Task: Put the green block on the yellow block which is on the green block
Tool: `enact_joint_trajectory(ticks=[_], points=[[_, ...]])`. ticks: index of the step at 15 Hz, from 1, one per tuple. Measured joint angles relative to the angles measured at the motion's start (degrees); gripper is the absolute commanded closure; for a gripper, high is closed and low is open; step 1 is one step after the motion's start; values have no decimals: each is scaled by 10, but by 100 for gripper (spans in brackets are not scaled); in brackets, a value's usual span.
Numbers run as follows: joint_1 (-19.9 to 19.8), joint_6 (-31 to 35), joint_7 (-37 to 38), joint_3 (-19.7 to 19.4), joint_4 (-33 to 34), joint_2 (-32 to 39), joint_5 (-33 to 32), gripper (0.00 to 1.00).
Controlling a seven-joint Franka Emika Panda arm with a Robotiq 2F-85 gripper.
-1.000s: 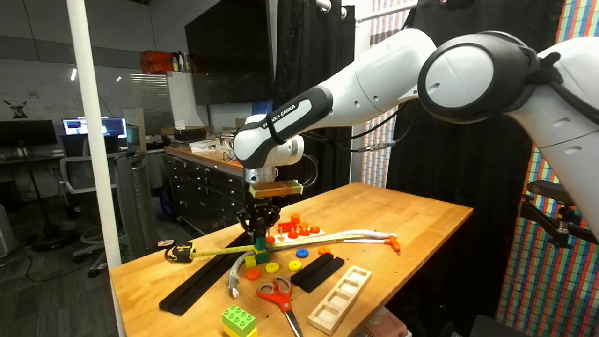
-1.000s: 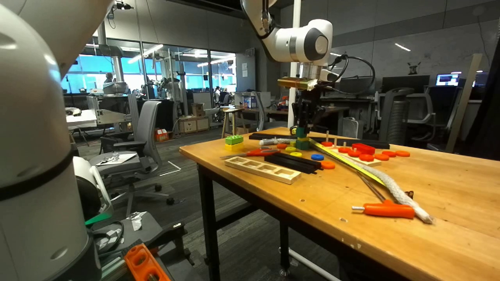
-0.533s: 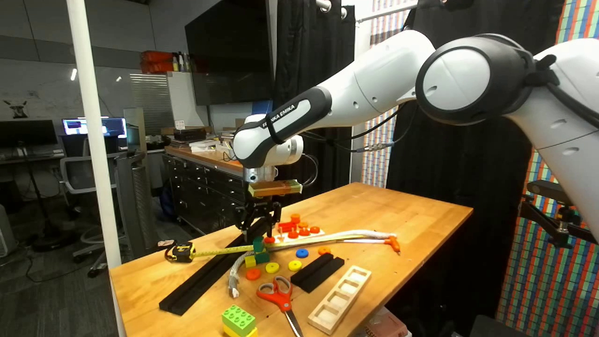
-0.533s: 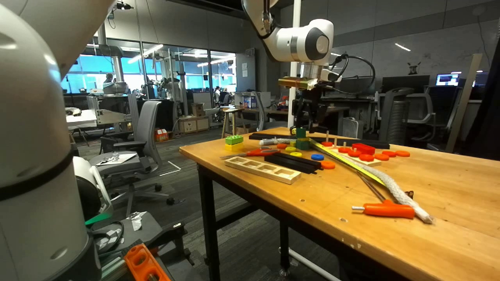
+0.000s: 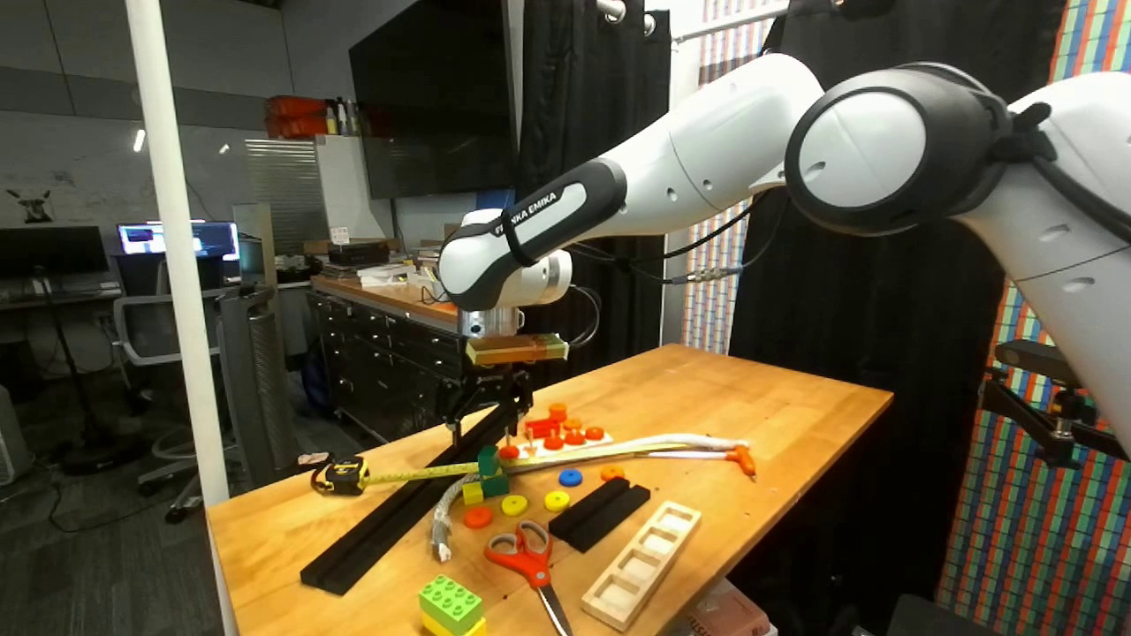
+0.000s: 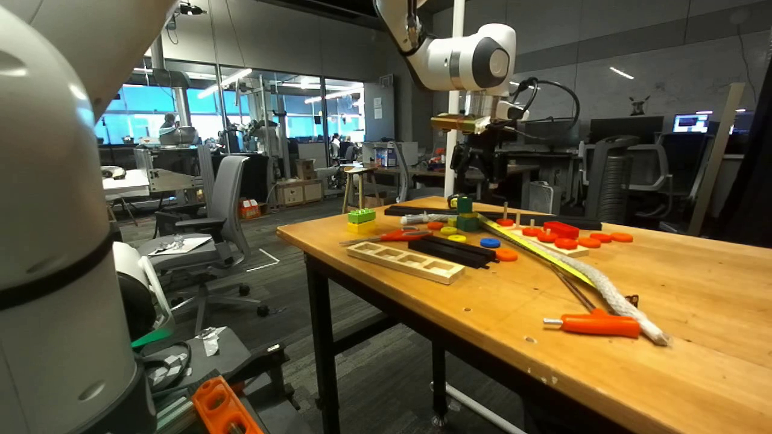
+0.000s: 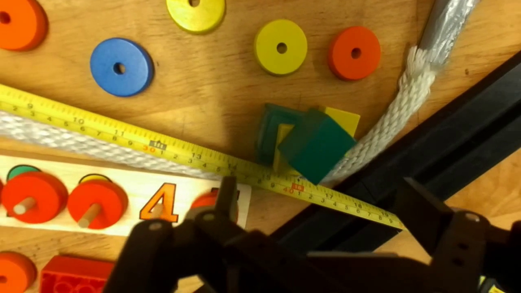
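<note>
A dark green block point(image 6: 464, 205) rests on a thin yellow block point(image 6: 468, 215), which sits on a lower green block point(image 6: 466, 225). Seen from above in the wrist view, the upper green block point(image 7: 319, 146) is turned at an angle to the lower green block point(image 7: 268, 134), and the yellow block point(image 7: 283, 150) partly shows between them. Above the stack my gripper point(image 5: 486, 427) stands open, apart from the blocks. Its jaws are wide apart in the wrist view with nothing between them. Beside the stack's base is another small yellow block point(image 5: 474, 493).
A yellow tape measure point(image 5: 343, 475), its blade point(image 7: 163, 142) and a white rope point(image 7: 395, 110) run close by the stack. Black rails point(image 5: 380, 539), coloured discs point(image 7: 121, 67), a pegged number board point(image 7: 163, 203), scissors point(image 5: 530, 556), a wooden tray point(image 5: 643, 565) and bright toy bricks point(image 5: 451, 605) lie around.
My gripper was shut on the upper green block a second ago. It has opened, let go and risen a little. The green block has stayed on the yellow one.
</note>
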Motion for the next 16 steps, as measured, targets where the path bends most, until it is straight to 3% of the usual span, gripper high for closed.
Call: enact_joint_trajectory(ticks=[7,16], points=[[23,-34,47,-25,-37,-136,-54,0],[14,-95,146,-27,-251,-415,-149,0]])
